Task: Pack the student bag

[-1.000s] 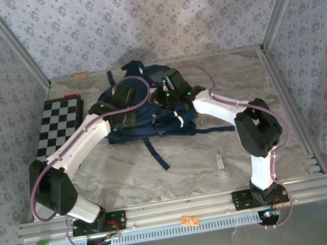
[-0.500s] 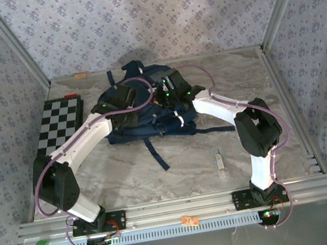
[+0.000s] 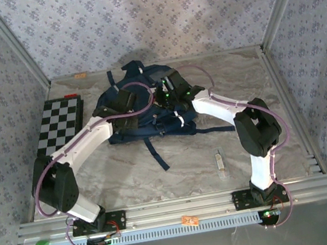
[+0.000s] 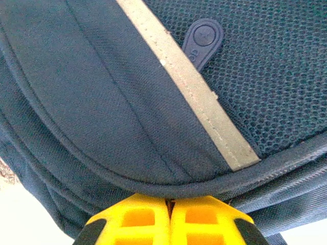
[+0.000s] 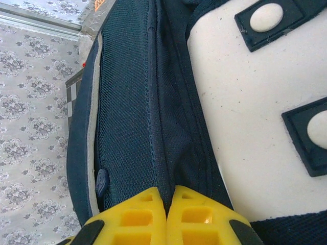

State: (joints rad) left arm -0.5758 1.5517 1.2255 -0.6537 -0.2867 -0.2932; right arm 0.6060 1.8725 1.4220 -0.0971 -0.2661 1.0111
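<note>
The student bag (image 3: 147, 80), navy with dark straps, lies at the back middle of the table. My left gripper (image 3: 128, 113) is over its left part. In the left wrist view its yellow fingers (image 4: 134, 219) meet, shut (image 4: 170, 201) on the piped edge of the bag (image 4: 102, 102), below a pale stripe (image 4: 194, 87) and a round zipper pull (image 4: 202, 40). My right gripper (image 3: 164, 97) is over the bag's middle. It (image 5: 166, 193) is shut on a fold of mesh fabric (image 5: 127, 102), beside the white panel (image 5: 240, 122) with buckle patches (image 5: 265, 18).
A black-and-white checkerboard (image 3: 58, 125) lies at the left edge. A small pale object (image 3: 219, 161) rests on the marble table (image 3: 128, 171) at the front right. A loose strap (image 3: 156, 153) trails from the bag toward the front. Metal posts and papered walls close in the sides.
My left gripper's jaws have shut on the bag's edge, and the left arm has shifted a little further over the bag. The right arm has held still.
</note>
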